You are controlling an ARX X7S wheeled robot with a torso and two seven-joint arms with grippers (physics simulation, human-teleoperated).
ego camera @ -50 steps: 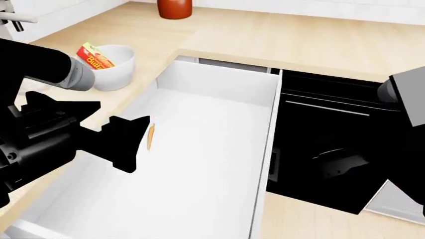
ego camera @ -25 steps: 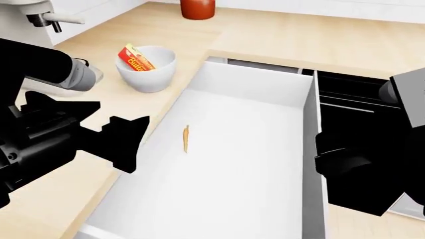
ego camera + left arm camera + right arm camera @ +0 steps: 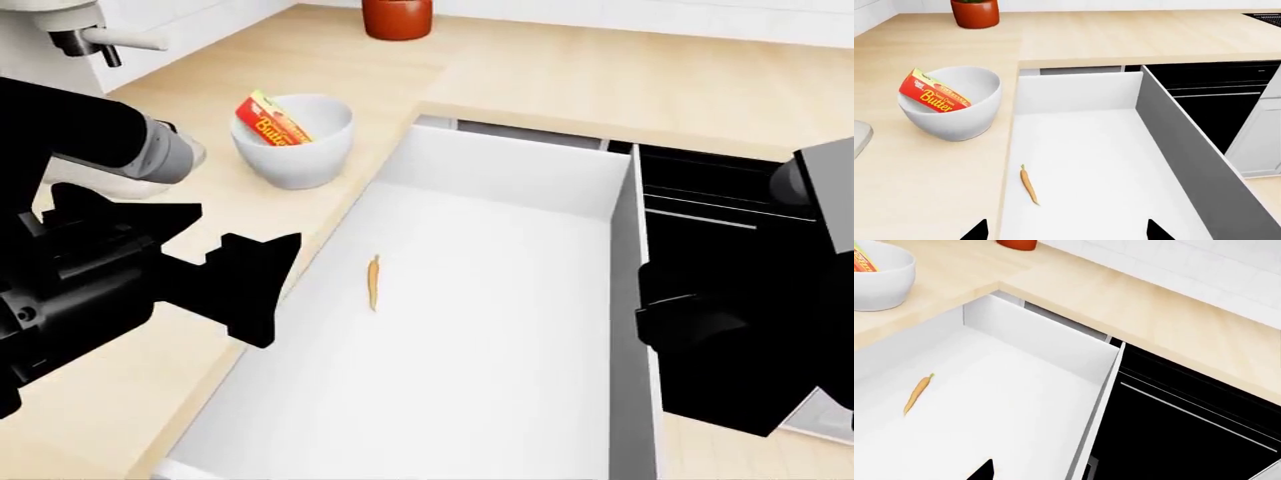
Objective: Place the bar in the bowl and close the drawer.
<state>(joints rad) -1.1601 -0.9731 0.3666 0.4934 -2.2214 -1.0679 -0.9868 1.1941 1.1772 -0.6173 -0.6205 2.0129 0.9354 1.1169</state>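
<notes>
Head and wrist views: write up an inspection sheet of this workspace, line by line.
Surface: light wood countertop, L-shaped around the open drawer.
Bar: red Butter bar sits tilted inside the bowl, one end above the rim.
Bowl: white bowl upright on the countertop, beside the drawer's back corner.
Drawer: drawer pulled wide open; not yet closed.
Clutter: tiny orange sliver lying on the drawer floor; terracotta pot at the countertop's back.
Grippers: left gripper above the drawer's edge, open and empty; right gripper barely in view, state unclear.
Cables: nothing seen.
Surroundings: black oven front beside the drawer; white tiled wall behind.
</notes>
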